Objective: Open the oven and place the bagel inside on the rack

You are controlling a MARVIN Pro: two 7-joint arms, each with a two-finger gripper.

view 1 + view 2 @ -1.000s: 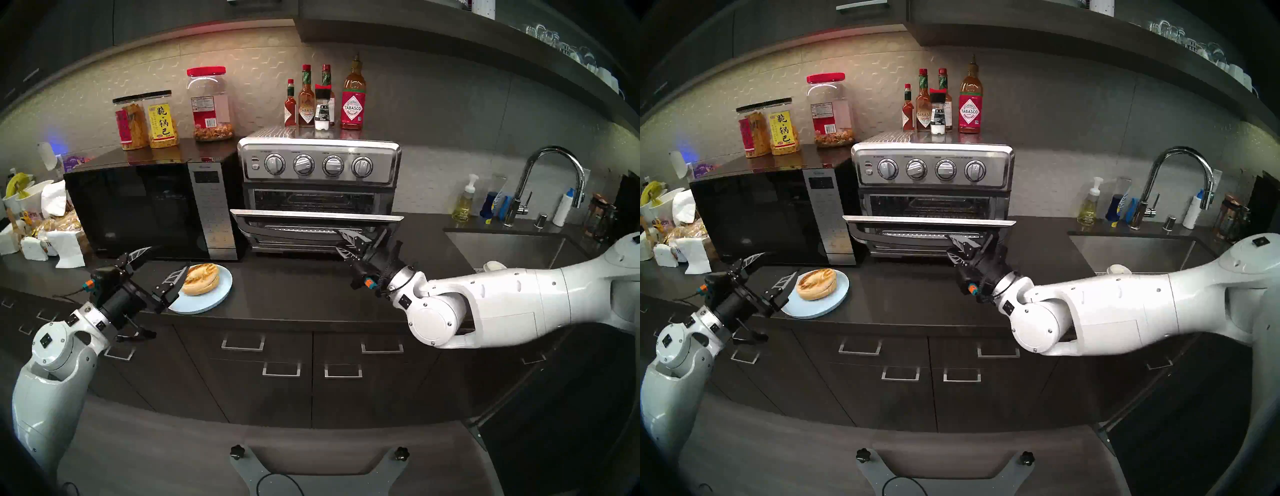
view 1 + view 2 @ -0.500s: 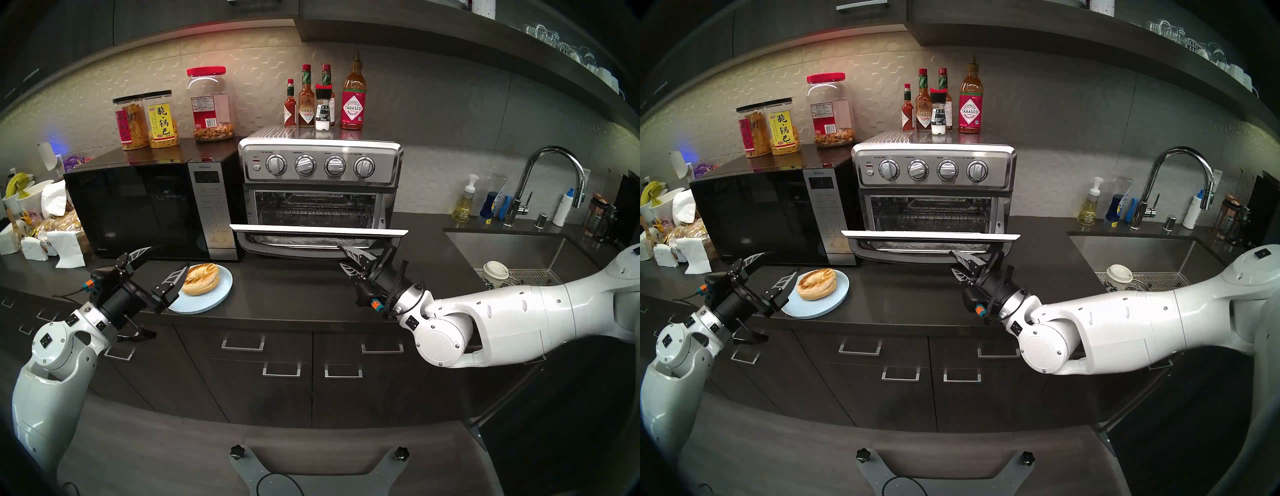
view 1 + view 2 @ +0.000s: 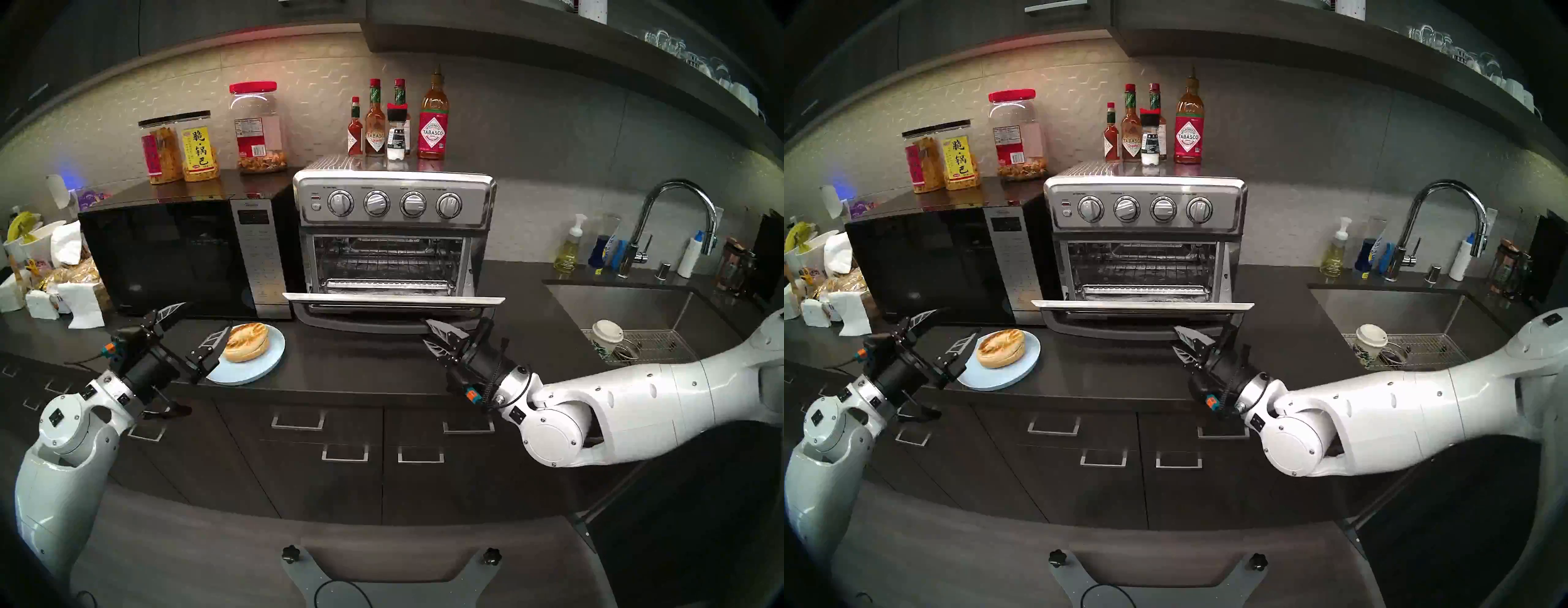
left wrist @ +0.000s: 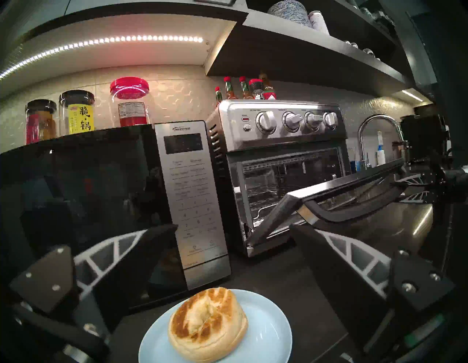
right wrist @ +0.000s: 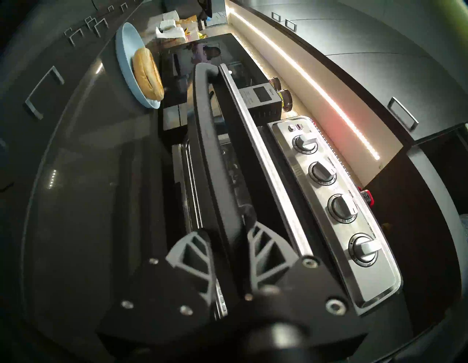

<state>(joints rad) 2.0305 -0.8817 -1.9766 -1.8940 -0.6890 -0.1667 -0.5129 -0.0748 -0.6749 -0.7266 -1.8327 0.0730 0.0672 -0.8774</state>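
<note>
Starting at the countertop's [image 3: 360,365] left end, the left gripper [image 3: 197,327] hangs with its jaws spread wide and empty, one finger just beside the toasted bagel [image 3: 246,342], which lies flat on a pale blue plate [image 3: 259,369] near the counter's front edge, in front of the black microwave [image 3: 169,259]. That arm is plainly the nearer one to the bagel, which lies just ahead of its open fingers. Right of the microwave stands the stainless toaster oven [image 3: 394,204], its drop-down door [image 3: 392,299] swung about halfway down, the wire rack [image 3: 388,265] bare across the cavity. At the door's right end the right gripper [image 3: 435,337] is pinched narrow around the dark bar handle [image 5: 210,157], one finger on each side of it. The handle's long axis runs side to side along the counter, and the gripper reaches in across it from the front right. My judgement is that the opening step is still under way; the coming move turns on the door reaching its stop so the right gripper can let go, clearing a path from plate to rack for the left arm. The right wrist view shows the fingers straddling the handle, which the head views only suggest. The left wrist view shows the door still steeply tilted from the side and the bagel's grill marks close up; the head views alone show both arms together.
</note>
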